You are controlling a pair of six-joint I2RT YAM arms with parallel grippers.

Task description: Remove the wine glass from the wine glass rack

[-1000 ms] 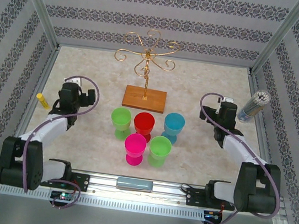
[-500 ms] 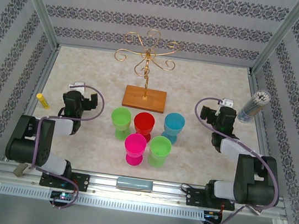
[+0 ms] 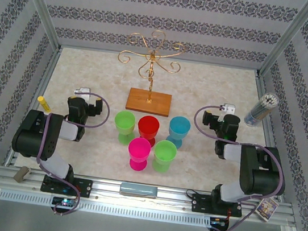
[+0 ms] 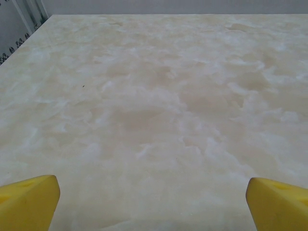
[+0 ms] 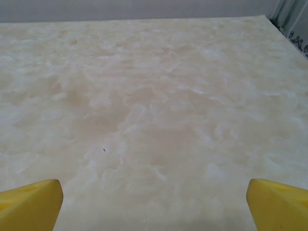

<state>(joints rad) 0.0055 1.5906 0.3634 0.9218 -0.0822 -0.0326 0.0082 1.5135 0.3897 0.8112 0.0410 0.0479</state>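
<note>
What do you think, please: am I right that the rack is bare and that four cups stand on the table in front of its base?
Not quite. The top view shows five, not four: two green cups, a red cup, a blue cup and a pink cup. The rest holds: the rack is bare and they stand on the table in front of its base.

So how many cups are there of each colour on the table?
Green cups: 2
Red cup: 1
Blue cup: 1
Pink cup: 1
Total: 5
</note>
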